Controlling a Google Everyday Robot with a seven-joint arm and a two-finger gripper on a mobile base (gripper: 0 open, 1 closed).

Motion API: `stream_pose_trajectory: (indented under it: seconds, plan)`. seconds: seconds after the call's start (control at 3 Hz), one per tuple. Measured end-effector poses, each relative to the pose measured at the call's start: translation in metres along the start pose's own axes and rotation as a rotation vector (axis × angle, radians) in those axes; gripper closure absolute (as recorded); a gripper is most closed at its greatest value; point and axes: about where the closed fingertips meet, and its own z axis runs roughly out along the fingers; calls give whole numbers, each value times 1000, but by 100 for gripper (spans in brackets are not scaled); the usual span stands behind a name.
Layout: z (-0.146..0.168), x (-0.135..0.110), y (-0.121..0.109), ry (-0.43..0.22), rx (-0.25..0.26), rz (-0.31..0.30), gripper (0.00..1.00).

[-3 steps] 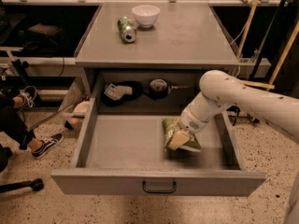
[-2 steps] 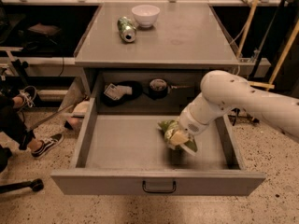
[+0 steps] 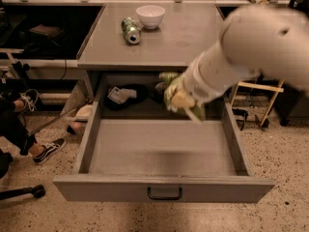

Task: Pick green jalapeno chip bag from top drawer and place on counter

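Above drawer (image 3: 164, 151), blurred gripper (image 3: 182, 100) holding chip bag (image 3: 171, 88)

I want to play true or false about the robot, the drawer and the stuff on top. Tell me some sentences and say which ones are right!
1. The drawer is pulled open. True.
2. The chip bag lies flat on the drawer floor. False: the tool holds it up in the air over the drawer.
3. A white bowl sits on the counter. True.
4. The green can stands upright on the counter. False: it lies on its side next to the bowl.
5. The chip bag is on the counter. False: it is in the tool, over the drawer.
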Motion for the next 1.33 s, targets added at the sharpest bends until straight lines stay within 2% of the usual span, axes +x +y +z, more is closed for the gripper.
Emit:
stream_pose_trajectory:
  seconds: [0.33,0.67,1.0,1.33]
  plan:
    - [-75,-68,-33,25,133,-21,100]
    - [-90,-113,-36,16,153,-78,100]
    - [-87,-108,-48,34,159,-64,100]
    - [-63,-96,-107,94,193,-45,100]
